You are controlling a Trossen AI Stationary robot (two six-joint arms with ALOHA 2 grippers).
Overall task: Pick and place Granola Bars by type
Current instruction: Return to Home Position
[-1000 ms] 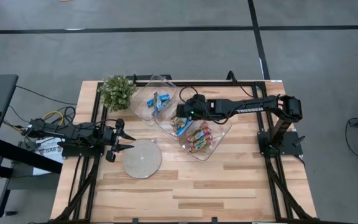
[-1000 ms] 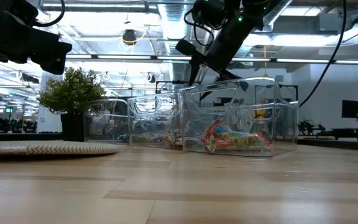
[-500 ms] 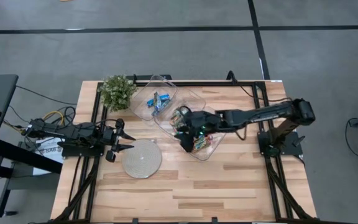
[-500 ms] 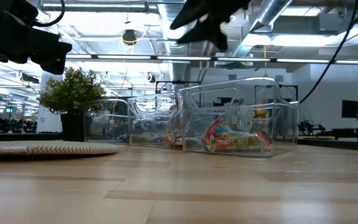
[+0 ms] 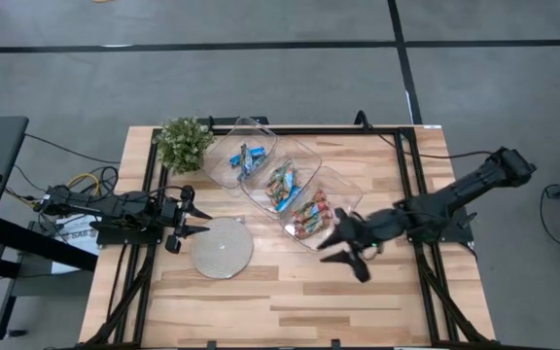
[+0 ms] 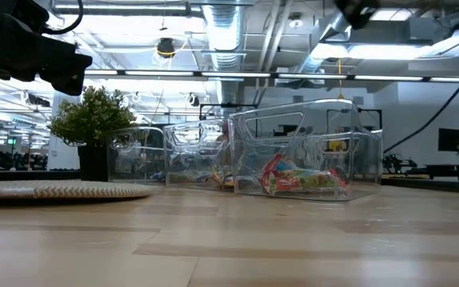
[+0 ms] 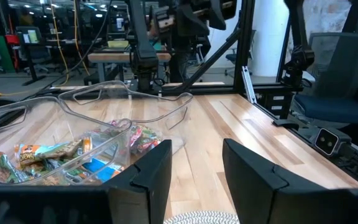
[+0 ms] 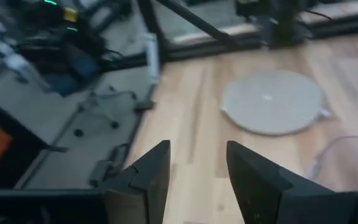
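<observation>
1. Closest to the near edge of the table (image 5: 290,301) I have the right gripper (image 5: 341,251). It hangs over the boards right of centre, just off the near corner of the nearest bin. Its fingers are partly open with nothing between them.
2. About level with it, left of centre, the round woven disc (image 5: 224,247) lies flat, well apart from that gripper.
3. The left gripper (image 5: 191,219) sits in from the left edge, just beside the disc's far-left side. Its fingers are parted and it carries nothing.
4. Three clear bins run in a diagonal row from mid-table toward the far edge, side by side with no gap I can make out. The near bin (image 5: 343,190) holds the red foil bars (image 5: 309,214) in a loose pile.
5. The middle bin (image 5: 309,160) holds the green-and-orange bars (image 5: 280,183), with some blue showing among them.
6. The far bin (image 5: 261,131), close to the far edge, holds the blue-and-white bars (image 5: 246,157).
7. The potted plant (image 5: 183,143) stands upright near the far-left corner, just beside the far bin.
</observation>
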